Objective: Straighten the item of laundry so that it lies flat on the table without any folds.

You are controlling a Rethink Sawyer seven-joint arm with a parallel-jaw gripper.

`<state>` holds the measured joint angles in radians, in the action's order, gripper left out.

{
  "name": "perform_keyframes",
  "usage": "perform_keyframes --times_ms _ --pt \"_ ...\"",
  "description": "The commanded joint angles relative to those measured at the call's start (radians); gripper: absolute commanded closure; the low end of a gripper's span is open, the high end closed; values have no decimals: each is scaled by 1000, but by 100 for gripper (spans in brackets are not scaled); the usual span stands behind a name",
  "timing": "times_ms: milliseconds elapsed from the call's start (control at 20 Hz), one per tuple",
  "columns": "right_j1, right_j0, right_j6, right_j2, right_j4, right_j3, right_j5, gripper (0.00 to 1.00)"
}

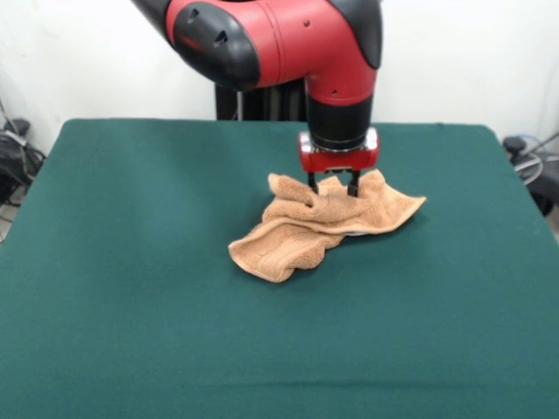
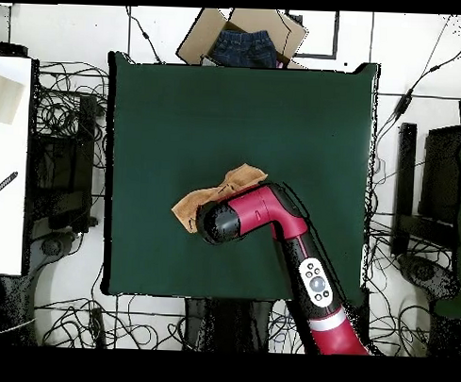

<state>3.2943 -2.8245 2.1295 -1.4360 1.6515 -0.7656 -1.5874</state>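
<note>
Towel [image 1: 323, 227], tan and rumpled, is lying near the middle of the green table [image 1: 131, 262], bunched directly beneath the claw [image 1: 331, 187]. Both dark fingers [image 1: 353, 186] are standing parted, pressing down into the raised folds, gripping nothing visibly between them.

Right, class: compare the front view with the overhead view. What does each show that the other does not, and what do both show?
Only the front view shows the gripper's fingers down in the towel. Only the overhead view shows a cardboard box with dark clothing beyond the table, cables on the floor, and the arm hiding part of the towel. Both show the crumpled tan towel on the green table under the red arm.
</note>
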Motion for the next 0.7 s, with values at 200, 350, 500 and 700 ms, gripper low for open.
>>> perform_keyframes --times_ms 200,350,500,700 --pt "16 -59 181 -84 116 186 78 0" --pt "15 -58 175 -84 109 187 69 0" --pt "14 -61 164 -83 102 196 60 0" --pt "11 -71 143 -82 92 221 47 0"
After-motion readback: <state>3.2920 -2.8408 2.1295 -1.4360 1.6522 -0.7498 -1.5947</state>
